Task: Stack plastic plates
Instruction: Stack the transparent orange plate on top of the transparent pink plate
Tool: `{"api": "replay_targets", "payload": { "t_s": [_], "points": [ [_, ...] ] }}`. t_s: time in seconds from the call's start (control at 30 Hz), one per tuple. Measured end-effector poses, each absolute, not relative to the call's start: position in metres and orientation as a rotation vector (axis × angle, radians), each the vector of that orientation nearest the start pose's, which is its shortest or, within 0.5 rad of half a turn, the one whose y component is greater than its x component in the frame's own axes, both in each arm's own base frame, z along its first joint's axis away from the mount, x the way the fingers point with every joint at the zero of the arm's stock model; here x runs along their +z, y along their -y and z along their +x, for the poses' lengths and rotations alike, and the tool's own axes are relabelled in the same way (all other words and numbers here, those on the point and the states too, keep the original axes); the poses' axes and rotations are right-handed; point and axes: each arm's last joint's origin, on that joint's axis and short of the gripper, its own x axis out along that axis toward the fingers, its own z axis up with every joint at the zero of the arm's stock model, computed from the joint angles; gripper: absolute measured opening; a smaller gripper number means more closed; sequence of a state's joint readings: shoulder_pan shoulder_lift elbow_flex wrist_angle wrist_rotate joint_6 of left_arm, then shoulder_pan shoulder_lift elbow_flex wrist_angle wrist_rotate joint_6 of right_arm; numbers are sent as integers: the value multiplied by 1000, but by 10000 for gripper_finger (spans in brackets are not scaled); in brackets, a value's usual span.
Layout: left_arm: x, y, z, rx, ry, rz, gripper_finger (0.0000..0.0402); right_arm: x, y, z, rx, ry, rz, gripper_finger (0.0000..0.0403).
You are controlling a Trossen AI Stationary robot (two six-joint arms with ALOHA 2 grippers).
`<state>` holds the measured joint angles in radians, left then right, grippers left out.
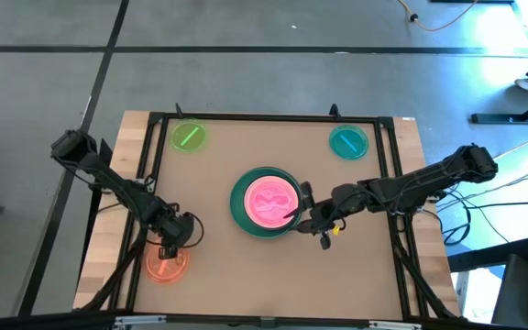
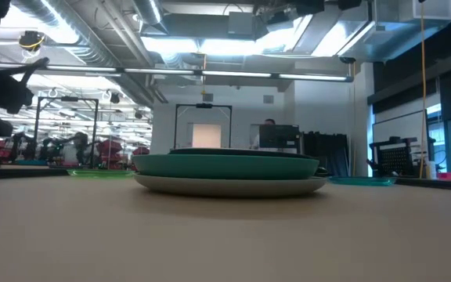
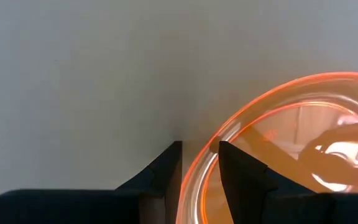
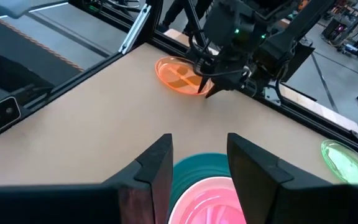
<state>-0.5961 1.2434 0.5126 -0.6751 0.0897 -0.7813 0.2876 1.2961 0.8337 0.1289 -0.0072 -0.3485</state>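
below the right gripper (image 1: pixel 302 210), mid-table, sits the stack of large plates (image 1: pixel 238 213), a dark teal one uppermost, with the small pink plate (image 1: pixel 273 202) on top; this gripper's fingers are spread, well above the stack. well apart lie the small green plate (image 1: pixel 188 137) and teal plate (image 1: pixel 347 141). between the left gripper's (image 3: pixel 199 163) narrowly parted fingers passes the orange plate's (image 3: pixel 291 155) rim
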Motion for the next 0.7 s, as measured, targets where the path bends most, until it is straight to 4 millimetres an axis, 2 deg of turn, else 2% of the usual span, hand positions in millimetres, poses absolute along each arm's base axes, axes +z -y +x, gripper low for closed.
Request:
{"api": "replay_targets", "payload": {
  "t_s": [0.17,0.47,0.7],
  "points": [
    [139,99,142,2,-1488,-275,83,271,-81,274,347,-276,-390,145],
    [139,100,143,32,-1479,-326,6,271,-81,274,347,-273,-390,145],
    [140,102,145,46,-1471,-387,3,271,-81,274,347,-273,-390,145]
  ]
}}
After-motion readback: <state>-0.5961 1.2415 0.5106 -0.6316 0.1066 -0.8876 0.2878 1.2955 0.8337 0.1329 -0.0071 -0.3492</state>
